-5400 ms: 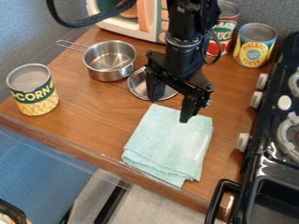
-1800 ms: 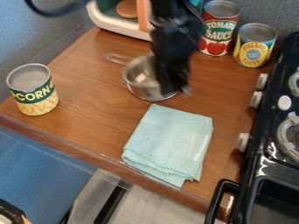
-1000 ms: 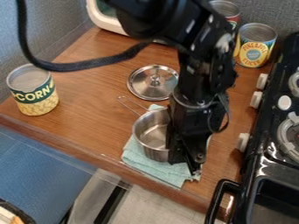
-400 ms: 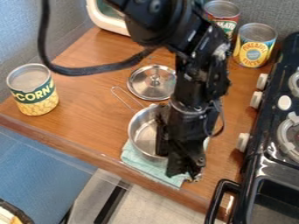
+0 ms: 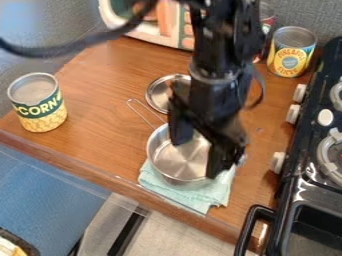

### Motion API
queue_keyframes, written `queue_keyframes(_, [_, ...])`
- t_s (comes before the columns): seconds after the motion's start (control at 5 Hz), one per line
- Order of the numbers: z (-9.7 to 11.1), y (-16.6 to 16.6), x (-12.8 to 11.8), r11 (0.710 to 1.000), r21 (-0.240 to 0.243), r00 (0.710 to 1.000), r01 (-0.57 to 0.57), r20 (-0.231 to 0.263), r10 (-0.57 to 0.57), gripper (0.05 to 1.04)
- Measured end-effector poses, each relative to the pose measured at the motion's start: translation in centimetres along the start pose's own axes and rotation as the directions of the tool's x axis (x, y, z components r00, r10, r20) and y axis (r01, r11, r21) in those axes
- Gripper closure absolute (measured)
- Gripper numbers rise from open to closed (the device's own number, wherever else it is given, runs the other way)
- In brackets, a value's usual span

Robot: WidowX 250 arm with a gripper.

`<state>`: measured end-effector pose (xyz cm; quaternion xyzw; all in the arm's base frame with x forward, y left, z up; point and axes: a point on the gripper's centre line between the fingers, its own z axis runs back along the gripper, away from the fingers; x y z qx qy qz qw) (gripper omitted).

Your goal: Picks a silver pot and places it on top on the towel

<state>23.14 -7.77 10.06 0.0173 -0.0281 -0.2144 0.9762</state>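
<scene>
The pot (image 5: 175, 161) sits on the towel (image 5: 202, 198), lower centre, so release seems done; the gripper (image 5: 194, 160), wide open and empty, should rise.

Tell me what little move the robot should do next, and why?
It should probably rise straight up, away from the pot. The pot already sits on the towel, and the jaws stand open over it.
</scene>
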Motion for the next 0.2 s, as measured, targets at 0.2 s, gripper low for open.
queue_keyframes(0.2, [0.72, 0.74, 0.01, 0.996, 0.045, 0.997, -0.081, -0.003, 0.081, 0.073])
